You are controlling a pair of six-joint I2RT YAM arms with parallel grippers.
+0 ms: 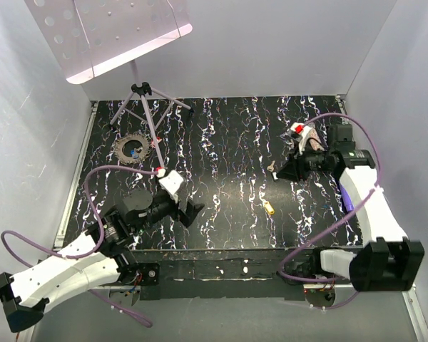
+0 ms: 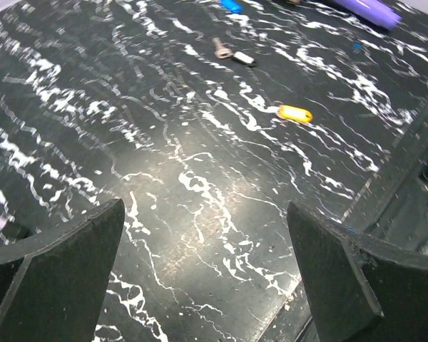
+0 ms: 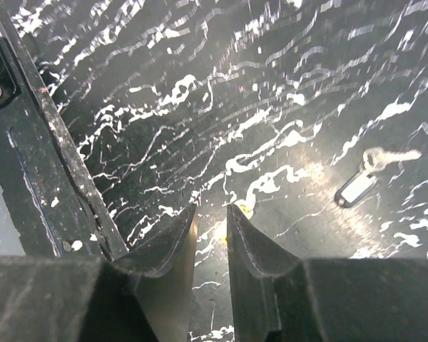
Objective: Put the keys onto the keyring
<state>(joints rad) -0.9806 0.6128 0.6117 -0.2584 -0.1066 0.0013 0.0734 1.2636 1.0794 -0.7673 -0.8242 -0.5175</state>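
- Wide-spread fingers (image 2: 57, 278) of the left gripper (image 2: 200, 285) fill the near edge of its wrist view. Only bare marbled table (image 2: 164, 178) lies between them, nothing held.
- Top view: the left gripper sits at about 7 o'clock from the table's centre, tips aimed toward 3 o'clock.
- Right gripper (image 3: 212, 235): jaws drawn nearly together with a thin slit left, nothing clamped. A sliver of yellow shows just past the tips in its wrist view.
- Yellow-headed key (image 1: 269, 208): flat on the table at 4 o'clock from centre, apart from both grippers, at 7 o'clock of the right gripper.
- Silver key (image 1: 272, 169) with a small dark-and-white tag: at 3 o'clock from centre, just beside the right gripper's tips, on their 9 o'clock side.
- Blue-headed key (image 2: 230, 5): cut off by the 12 o'clock edge of the left wrist view, beyond the silver key.
- Purple marker (image 2: 371, 11): at 1 o'clock in that same view.
- Toothed disc (image 1: 128, 148): at 10 o'clock on the table, with a tripod (image 1: 146, 107) behind it at 11 o'clock.
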